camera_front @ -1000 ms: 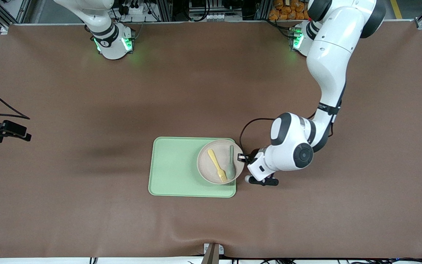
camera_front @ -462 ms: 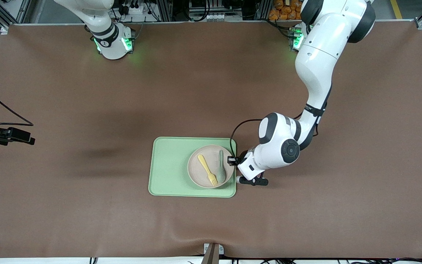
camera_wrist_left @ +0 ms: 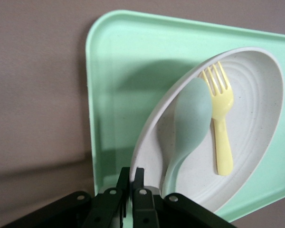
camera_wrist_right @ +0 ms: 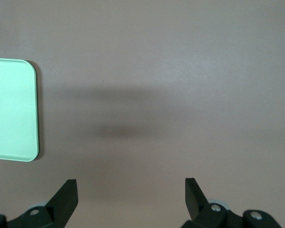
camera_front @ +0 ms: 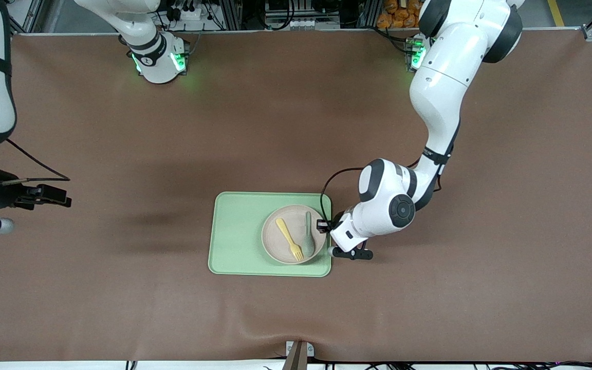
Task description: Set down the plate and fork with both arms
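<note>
I see the brown table [camera_front: 121, 288] bearing a green tray [camera_front: 237, 236], with the plate [camera_front: 280, 249] on the tray's end toward the left arm, fork [camera_front: 290, 239] and spoon [camera_front: 308, 234] lying in it. My left gripper [camera_front: 321, 225] is clamped on the plate's rim. My right gripper [camera_wrist_right: 130, 192] hangs over bare table at the right arm's end, jaws apart.

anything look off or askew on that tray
The plate sits off-centre on the green tray, at the left arm's end, rim pinched by the left gripper. A spoon lies beside the fork. Nothing spilled.
</note>
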Available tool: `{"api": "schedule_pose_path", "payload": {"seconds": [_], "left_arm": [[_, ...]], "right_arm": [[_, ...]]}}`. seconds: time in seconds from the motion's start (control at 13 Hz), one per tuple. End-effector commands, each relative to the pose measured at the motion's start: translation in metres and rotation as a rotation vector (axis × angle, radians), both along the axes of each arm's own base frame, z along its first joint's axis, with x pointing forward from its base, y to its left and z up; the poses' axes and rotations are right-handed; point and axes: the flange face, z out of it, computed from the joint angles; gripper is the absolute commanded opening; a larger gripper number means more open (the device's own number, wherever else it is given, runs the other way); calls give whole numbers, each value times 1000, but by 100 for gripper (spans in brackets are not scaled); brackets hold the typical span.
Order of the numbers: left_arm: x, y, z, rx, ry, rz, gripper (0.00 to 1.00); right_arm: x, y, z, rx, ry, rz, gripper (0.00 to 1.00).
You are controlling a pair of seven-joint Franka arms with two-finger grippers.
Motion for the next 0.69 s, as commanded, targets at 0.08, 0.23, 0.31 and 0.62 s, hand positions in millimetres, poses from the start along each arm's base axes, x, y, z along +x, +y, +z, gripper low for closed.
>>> {"api": "schedule_pose_path", "payload": {"seconds": [0.08, 0.23, 0.31, 0.62], "left_arm": [[1, -11, -4, -16, -21, 16, 0], [3, -7, -5, -20, -17, 26, 99], [4, -6, -4, -20, -18, 28, 100], [14, 4, 22, -23, -52, 40, 100]], "right_arm": [[14, 50, -3, -9, -11, -13, 100], [17, 62, -7, -9, -16, -30, 100], [17, 66, -8, -7, -14, -24, 100], [29, 116, -8, 2, -49, -10, 100]]}}
